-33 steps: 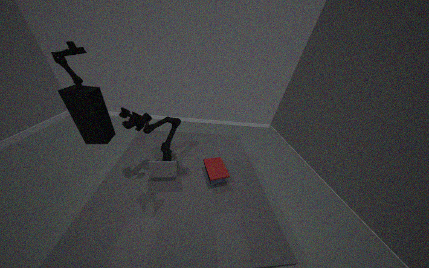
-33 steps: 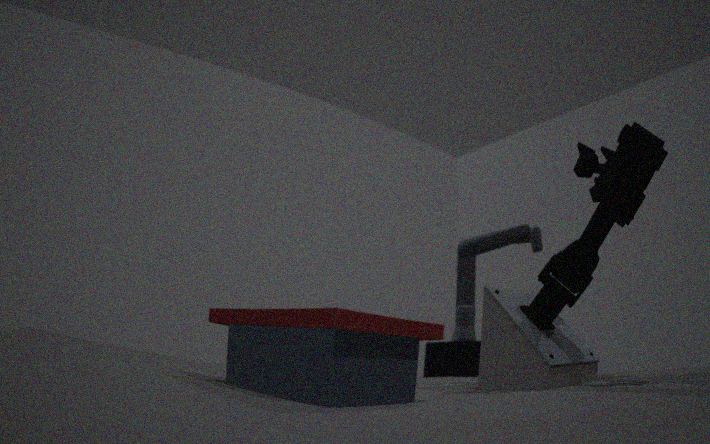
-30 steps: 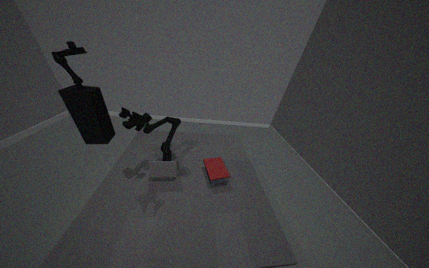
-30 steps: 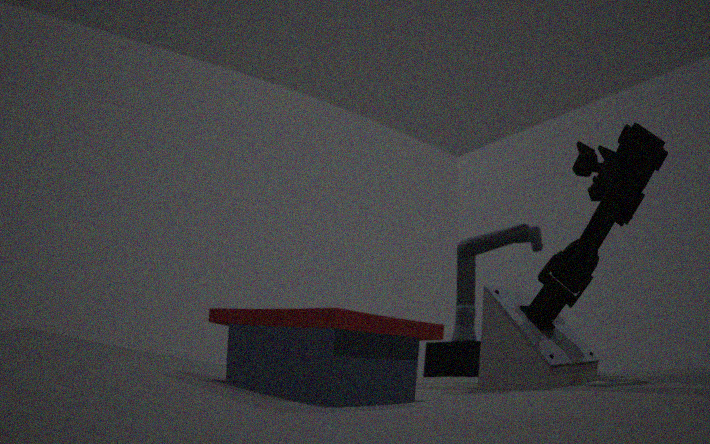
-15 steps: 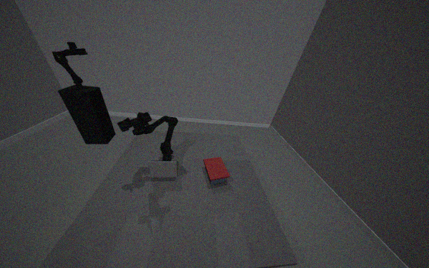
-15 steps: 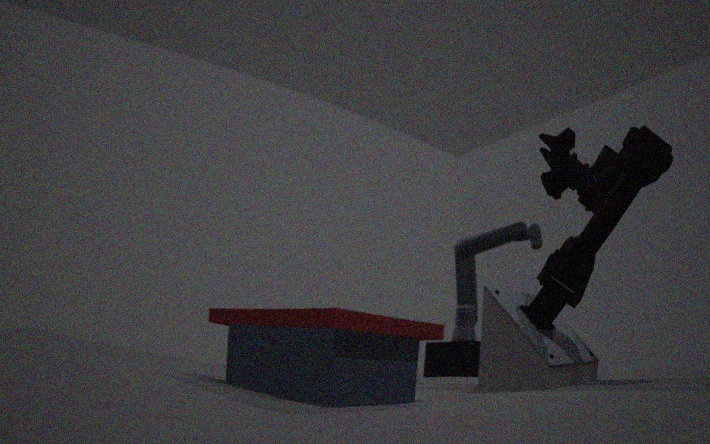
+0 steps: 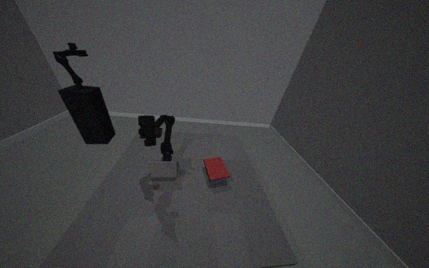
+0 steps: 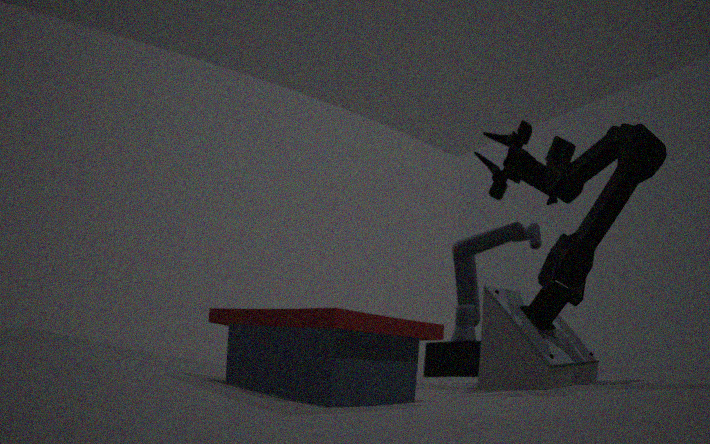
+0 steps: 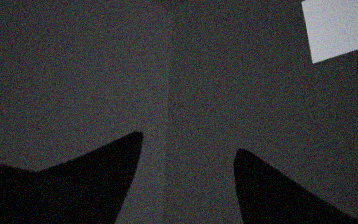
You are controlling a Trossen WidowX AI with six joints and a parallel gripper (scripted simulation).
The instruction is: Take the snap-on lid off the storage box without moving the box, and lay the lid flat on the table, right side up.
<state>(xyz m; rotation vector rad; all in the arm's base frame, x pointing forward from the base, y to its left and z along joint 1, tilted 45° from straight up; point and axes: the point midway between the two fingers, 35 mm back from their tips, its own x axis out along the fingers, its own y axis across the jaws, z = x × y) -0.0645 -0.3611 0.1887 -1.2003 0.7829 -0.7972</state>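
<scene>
The storage box [image 7: 218, 182] [image 8: 319, 366] is dark blue-grey and stands on the table [image 7: 221, 221] with its red snap-on lid [image 7: 216, 168] [image 8: 324, 318] seated flat on top. My gripper [image 8: 480, 145] [image 9: 189, 142] is raised high beside the arm's base, well above the box and apart from it. It also shows in the top view [image 7: 147, 130] as a dark mass left of the arm. Its two dark fingers stand partly apart with nothing between them. The wrist view shows only dim grey surface between the fingers; the box is not in that view.
The arm's pale wedge-shaped base [image 7: 162, 169] [image 8: 523, 345] stands beside the box. A tall black block with a camera arm [image 7: 86, 115] stands at the back left. A grey bent arm [image 8: 471, 251] on a black block [image 8: 451, 358] is behind the box. A pale patch [image 9: 332, 27] shows in the wrist view.
</scene>
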